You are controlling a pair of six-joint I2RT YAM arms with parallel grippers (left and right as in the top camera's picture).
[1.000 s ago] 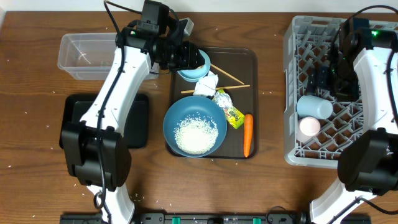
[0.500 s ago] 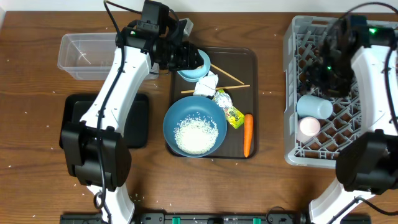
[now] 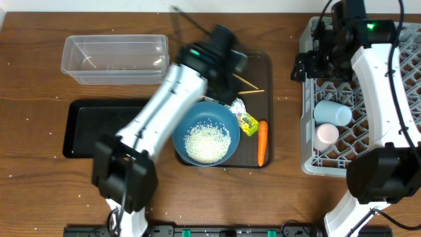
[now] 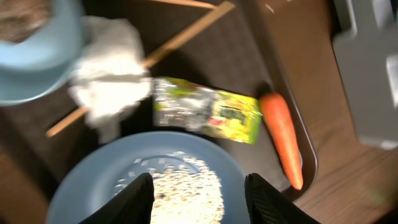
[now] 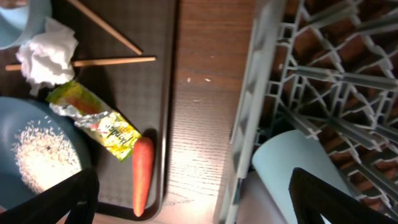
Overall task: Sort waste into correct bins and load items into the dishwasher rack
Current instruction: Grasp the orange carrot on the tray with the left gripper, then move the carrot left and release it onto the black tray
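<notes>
My left gripper [image 3: 214,92] [image 4: 202,199] is open and empty above the far rim of the large blue bowl [image 3: 206,135] [image 4: 155,180], which holds white rice [image 4: 186,193]. The small light blue bowl [image 4: 31,56] holds a brown food lump [image 4: 25,12]. The tissue [image 4: 109,74], chopsticks [image 3: 247,83], yellow-green wrapper [image 3: 247,122] and carrot [image 3: 262,141] lie on the brown tray. My right gripper [image 3: 308,64] [image 5: 199,202] is open and empty over the left wall of the grey rack [image 3: 355,39]. A light blue cup [image 3: 333,113] and a pinkish cup [image 3: 327,136] lie in the rack.
The clear tub [image 3: 115,58] stands at the back left and the black tray [image 3: 99,128] in front of it. The brown serving tray [image 3: 263,62] sits mid-table. A strip of bare wood [image 5: 205,93] separates it from the rack. My left arm hides the small bowl overhead.
My left arm has swung right from the small bowl to over the brown tray, uncovering the black tray. My right gripper has moved left, out of the rack to its left wall.
</notes>
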